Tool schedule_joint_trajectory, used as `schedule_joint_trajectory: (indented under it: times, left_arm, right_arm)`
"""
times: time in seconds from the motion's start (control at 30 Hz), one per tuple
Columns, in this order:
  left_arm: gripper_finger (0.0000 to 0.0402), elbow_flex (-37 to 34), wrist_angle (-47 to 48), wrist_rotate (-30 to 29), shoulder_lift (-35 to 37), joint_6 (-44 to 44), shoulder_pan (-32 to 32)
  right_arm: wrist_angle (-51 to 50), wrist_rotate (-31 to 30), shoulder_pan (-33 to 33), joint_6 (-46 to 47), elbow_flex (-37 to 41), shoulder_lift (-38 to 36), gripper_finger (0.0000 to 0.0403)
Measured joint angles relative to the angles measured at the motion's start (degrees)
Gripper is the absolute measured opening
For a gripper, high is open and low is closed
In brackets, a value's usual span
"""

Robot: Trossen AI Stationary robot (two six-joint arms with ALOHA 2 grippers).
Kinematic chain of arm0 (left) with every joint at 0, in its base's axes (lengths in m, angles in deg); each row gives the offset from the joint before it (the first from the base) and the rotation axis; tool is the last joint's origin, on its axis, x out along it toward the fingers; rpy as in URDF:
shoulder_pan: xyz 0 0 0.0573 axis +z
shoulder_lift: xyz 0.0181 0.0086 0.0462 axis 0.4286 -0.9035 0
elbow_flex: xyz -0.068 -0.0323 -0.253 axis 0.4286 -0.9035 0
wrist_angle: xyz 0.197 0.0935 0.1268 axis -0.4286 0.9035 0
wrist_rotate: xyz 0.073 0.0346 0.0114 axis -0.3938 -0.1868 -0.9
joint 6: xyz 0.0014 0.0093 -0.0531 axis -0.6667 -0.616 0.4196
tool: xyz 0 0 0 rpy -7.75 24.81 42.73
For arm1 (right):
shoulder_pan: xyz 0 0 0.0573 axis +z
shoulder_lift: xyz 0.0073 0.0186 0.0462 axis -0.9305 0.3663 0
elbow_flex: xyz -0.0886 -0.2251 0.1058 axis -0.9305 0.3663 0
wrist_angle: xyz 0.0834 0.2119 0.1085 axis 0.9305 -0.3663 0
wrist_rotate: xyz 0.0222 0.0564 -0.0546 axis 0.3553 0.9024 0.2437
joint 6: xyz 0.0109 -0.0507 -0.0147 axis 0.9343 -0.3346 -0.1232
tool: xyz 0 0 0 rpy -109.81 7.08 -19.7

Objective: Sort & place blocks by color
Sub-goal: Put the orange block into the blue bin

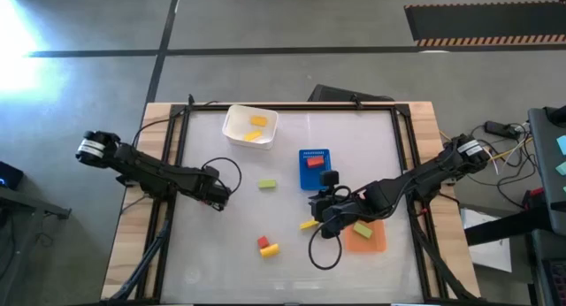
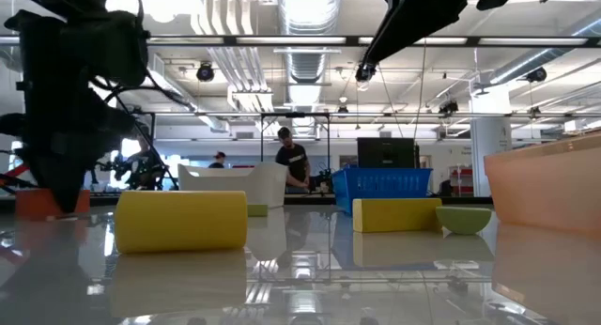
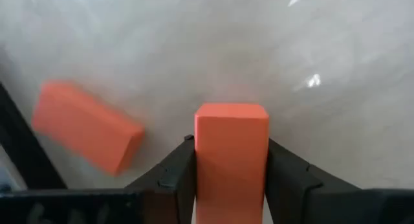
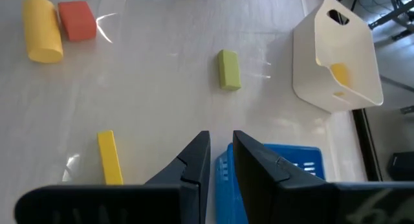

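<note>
My left gripper (image 1: 217, 198) stands at the table's left, pointing steeply down, shut on a red block (image 3: 231, 153). A second red block (image 3: 84, 123) lies on the table close beside it. My right gripper (image 4: 220, 160) hangs shut and empty above the near edge of the blue tray (image 1: 314, 152), which holds a red block (image 1: 315, 162). Loose on the table lie a green block (image 1: 267, 184), a yellow block (image 1: 308, 224), and a red (image 1: 263, 242) and yellow pair (image 1: 270, 250). The white tub (image 1: 250, 126) holds yellow blocks. The orange tray (image 1: 365, 238) holds a green block (image 1: 362, 228). My left gripper pinches the red block's two long sides (image 3: 202, 160) between its two fingers, which come from above and lie along the block. The block's far end (image 3: 231, 114) sticks out past the fingertips. Whether the block is off the table, I cannot tell.
The table has a raised black frame along its left edge (image 1: 172, 164) and right edge (image 1: 402, 164). Cables loop near both grippers. Beyond the table, people stand in the room (image 2: 293, 161).
</note>
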Motion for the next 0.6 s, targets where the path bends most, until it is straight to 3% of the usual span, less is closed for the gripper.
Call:
schedule_joint_trajectory:
  times: [0.2, 0.33, 0.47, 0.6]
  left_arm:
    - [0.0119, 4.6, -8.1, -10.2, 1.6, -11.7, -0.1]
    - [0.0119, 5.5, -27.3, -14.1, 2.9, -30.5, -0.4]
    - [0.0119, 5.1, -49.7, -14.0, 3.4, -50.7, -1.2]
    - [0.0119, 4.7, -65.0, -11.3, 3.4, -65.1, -2.4]
  right_arm:
    - [11.8, 0.0, 0.0, -2.6, 5.3, 0.0, 0.0057]
    - [28.8, 0.2, 0.0, -7.5, 11.7, 0.0, 0.0057]
    - [45.4, 0.2, 0.0, -11.3, 17.9, 0.0, 0.0057]
    - [59.2, 1.0, 0.0, -12.8, 22.4, 0.0, 0.0063]
